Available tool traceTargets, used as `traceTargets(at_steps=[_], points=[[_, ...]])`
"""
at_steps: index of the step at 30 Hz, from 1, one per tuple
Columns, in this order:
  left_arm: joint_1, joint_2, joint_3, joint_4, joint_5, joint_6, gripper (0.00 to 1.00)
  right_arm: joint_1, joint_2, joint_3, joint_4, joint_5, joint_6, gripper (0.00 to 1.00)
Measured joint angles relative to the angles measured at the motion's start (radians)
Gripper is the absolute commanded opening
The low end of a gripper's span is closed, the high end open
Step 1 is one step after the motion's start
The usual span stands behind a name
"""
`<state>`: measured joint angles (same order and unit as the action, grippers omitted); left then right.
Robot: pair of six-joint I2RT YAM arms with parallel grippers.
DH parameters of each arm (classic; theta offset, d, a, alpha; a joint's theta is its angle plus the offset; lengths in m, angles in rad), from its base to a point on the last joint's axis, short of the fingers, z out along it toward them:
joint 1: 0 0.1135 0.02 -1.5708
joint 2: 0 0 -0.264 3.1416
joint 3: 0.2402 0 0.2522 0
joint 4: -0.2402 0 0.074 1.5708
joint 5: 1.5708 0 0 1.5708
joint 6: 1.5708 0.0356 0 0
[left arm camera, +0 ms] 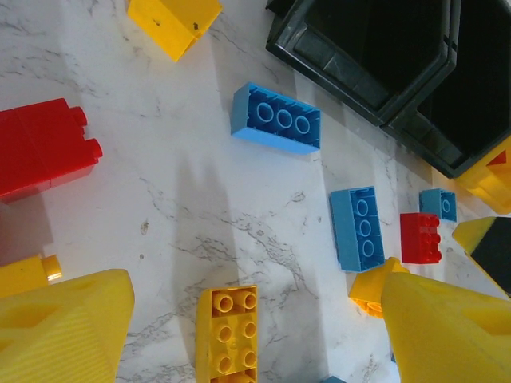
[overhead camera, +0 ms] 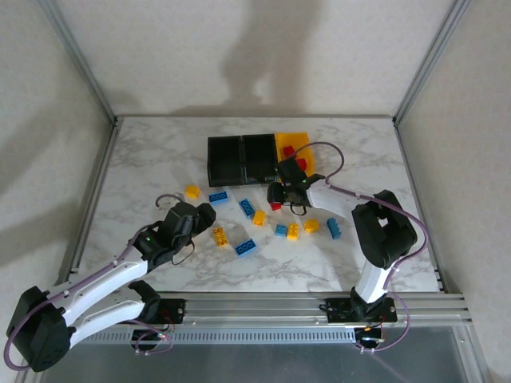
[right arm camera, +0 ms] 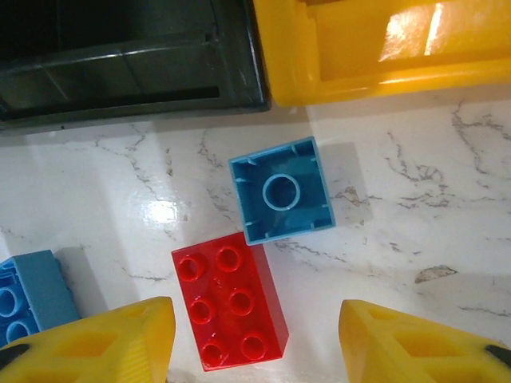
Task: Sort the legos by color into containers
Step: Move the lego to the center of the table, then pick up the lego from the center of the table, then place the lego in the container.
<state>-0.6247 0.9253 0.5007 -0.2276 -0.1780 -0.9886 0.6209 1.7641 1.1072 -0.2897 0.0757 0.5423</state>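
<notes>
Barely started, I'd say: a couple of small red plastic bricks (overhead camera: pixel 288 151) lie in the yellow-orange plastic bin (overhead camera: pixel 299 137), the two black plastic bins (overhead camera: pixel 241 159) look empty, and loose blue, yellow and red bricks (overhead camera: pixel 246 247) dot the marbled counter (overhead camera: pixel 152 167). The right end effector (right arm camera: pixel 254 339) hangs open astride an oblong red studded brick (right arm camera: pixel 231 295), not touching it. The left end effector (left arm camera: pixel 255 311) gapes empty over a yellow brick (left arm camera: pixel 226 331).

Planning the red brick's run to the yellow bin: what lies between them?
In the right wrist view, an upside-down blue square brick lies between the red brick and the yellow bin; the rest is bare marble.
</notes>
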Motion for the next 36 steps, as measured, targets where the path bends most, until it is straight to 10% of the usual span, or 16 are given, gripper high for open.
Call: traceTargets(at_steps=[9, 16, 36], points=[[0.000, -0.016, 0.000, 0.041, 0.049, 0.008, 0.82, 0.036, 0.100, 0.039, 0.005, -0.009, -0.005, 0.49], [0.000, -0.032, 0.000, 0.043, 0.051, 0.012, 0.82, 0.037, 0.120, 0.048, -0.005, 0.002, -0.010, 0.24], [-0.003, 0.007, 0.000, 0.080, 0.071, 0.016, 0.82, -0.193, 0.132, 0.372, -0.084, 0.011, -0.072, 0.27]])
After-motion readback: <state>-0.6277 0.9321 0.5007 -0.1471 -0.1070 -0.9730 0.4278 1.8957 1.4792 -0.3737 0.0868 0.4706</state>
